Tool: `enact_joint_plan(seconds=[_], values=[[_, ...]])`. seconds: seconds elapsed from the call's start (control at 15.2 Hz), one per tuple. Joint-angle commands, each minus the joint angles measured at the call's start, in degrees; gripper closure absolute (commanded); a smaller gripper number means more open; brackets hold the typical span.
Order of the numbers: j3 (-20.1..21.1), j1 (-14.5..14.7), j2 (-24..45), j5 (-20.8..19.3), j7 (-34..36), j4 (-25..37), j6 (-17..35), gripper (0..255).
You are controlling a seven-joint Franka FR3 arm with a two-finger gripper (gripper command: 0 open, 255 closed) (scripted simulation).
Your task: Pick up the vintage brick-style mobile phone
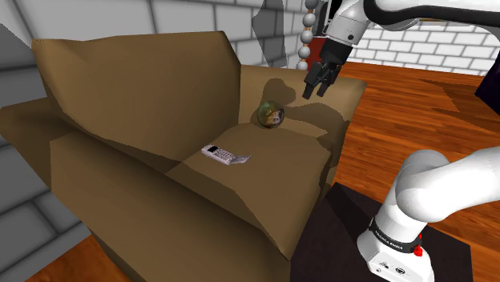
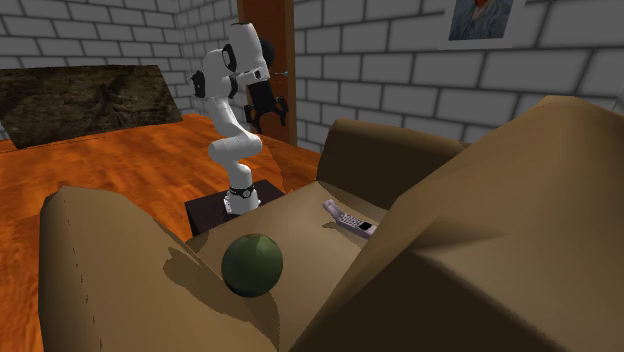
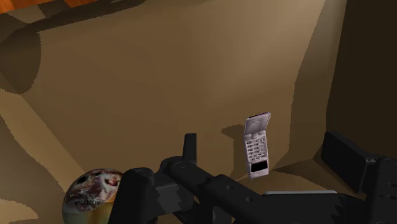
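The phone is a pale, slim handset with a keypad and an opened flap, lying flat near the middle of the brown armchair's seat. It also lies on the seat cushion in the second exterior view. My gripper hangs open above the chair's arm on the shoulder view's right, well above and away from the phone. In the wrist view the phone lies on the seat far below, between my parted fingers, untouched. The gripper holds nothing.
A mottled greenish ball rests on the seat beyond the phone, also seen as the ball and the ball. The chair's tall back and arms enclose the seat. A string of pale beads hangs by my wrist. Brick walls and wooden floor surround.
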Motion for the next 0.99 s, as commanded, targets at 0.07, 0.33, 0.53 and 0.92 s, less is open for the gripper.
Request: enact_joint_plan(seconds=[0.07,0.33,0.53,0.92], values=[[0.5,0.2,1.3,0.3,0.2,-0.5,1.8,0],[2.3,0.8,7.1,1.2,1.0,-1.9,8.7,0],[3.6,1.3,12.0,1.7,1.6,-2.1,13.8,0],[6.2,2.1,23.2,2.3,3.0,-0.4,23.1,0]])
